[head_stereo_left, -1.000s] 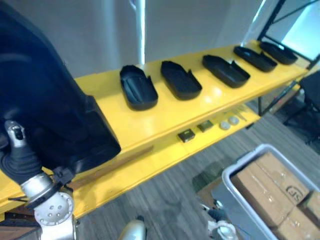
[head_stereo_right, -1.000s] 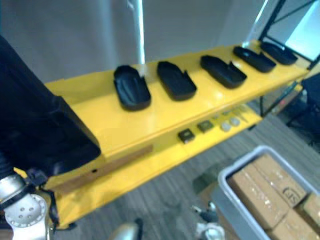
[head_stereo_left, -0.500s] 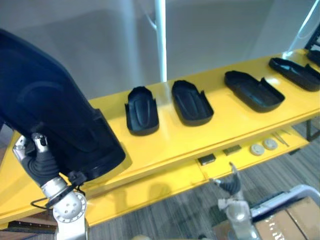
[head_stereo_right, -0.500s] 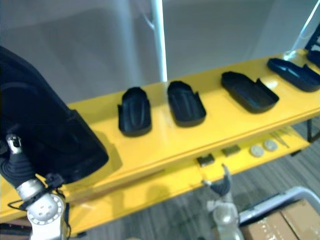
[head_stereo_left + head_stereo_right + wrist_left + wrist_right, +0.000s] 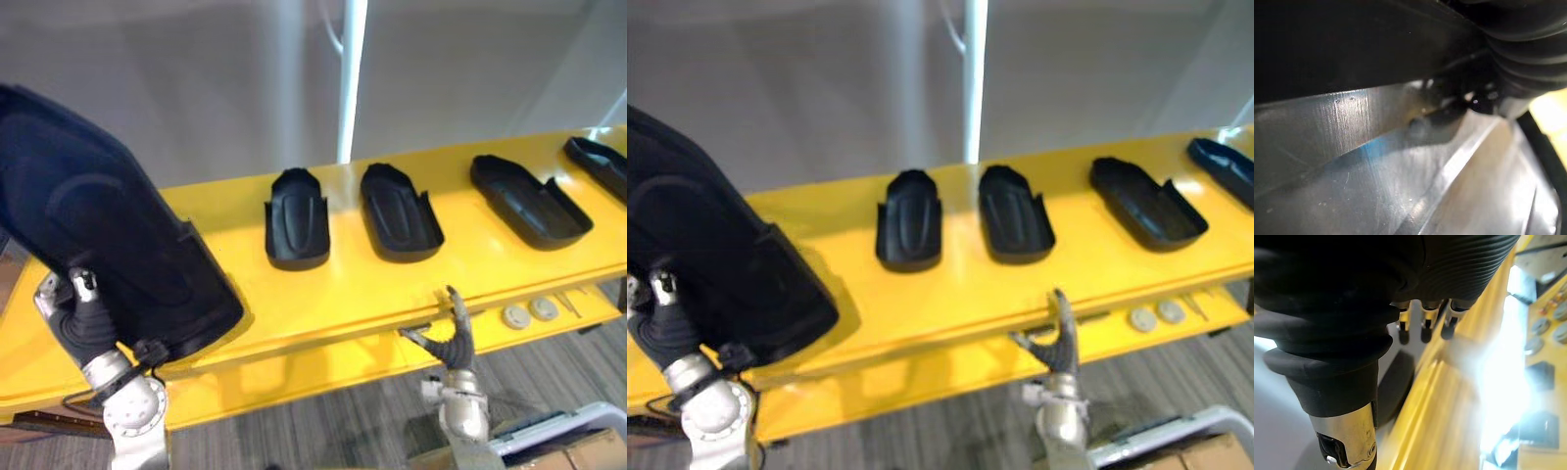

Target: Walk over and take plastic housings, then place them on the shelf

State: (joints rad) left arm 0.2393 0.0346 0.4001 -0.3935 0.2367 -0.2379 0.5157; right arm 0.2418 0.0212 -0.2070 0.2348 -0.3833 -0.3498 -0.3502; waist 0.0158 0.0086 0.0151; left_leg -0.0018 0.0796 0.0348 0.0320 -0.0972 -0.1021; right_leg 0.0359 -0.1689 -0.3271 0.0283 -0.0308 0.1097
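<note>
From my station, the head cameras give the whole scene: a long yellow shelf point(image 5: 372, 284) with four black housings point(image 5: 297, 217) lying in a row on its top board. A much closer, larger-looking black housing point(image 5: 98, 245) is at the shelf's left end, carried on my left hand point(image 5: 86, 323). That carried housing slants, its long axis running from high at the far left down toward the shelf's front edge, its lower end over the yellow board. The two nearest housings in the row lie front to back, rounded ends toward the wall. The third is skewed, its near end turned to the right. The left wrist camera adds what the head cameras cannot: a scuffed grey surface of the carried housing pressed right against the hand's dark cover, though I cannot tell from it whether the hand is clamped on the part. My right hand point(image 5: 449, 338) stands before the shelf's front edge, extended upward and holding nothing. Its own wrist camera confirms straight fingers point(image 5: 1422, 330) beside the yellow edge, and shows round discs point(image 5: 1535, 345) and a dark block point(image 5: 1540, 374) on the lower board.
</note>
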